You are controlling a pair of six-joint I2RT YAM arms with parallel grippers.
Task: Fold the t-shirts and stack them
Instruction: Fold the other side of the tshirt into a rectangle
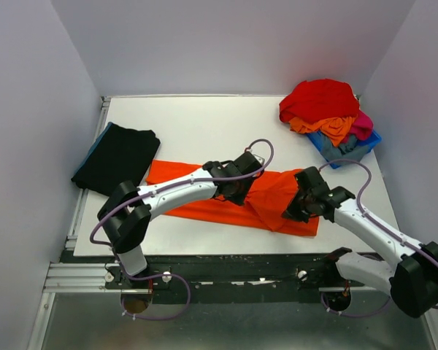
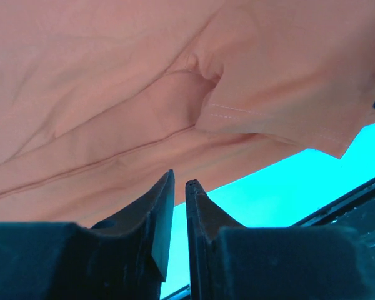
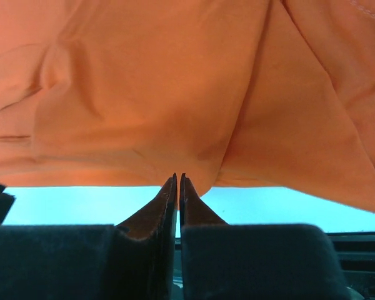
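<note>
Folding orange t-shirt (image 1: 171, 173), spread across tabletop (image 1: 204, 124) centre, long axis left-right. Moving just above right-end fold with right pincer (image 3: 177, 177), closed but empty. Reaching over shirt's middle with left pincer (image 2: 180, 176), nearly closed at hem; grip unclear. Holding both arms extended forward, low.

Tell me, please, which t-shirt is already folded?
The black t-shirt on the left, a neat flat rectangle. The orange t-shirt lies spread out; the rest form a crumpled heap on the blue bin.
</note>
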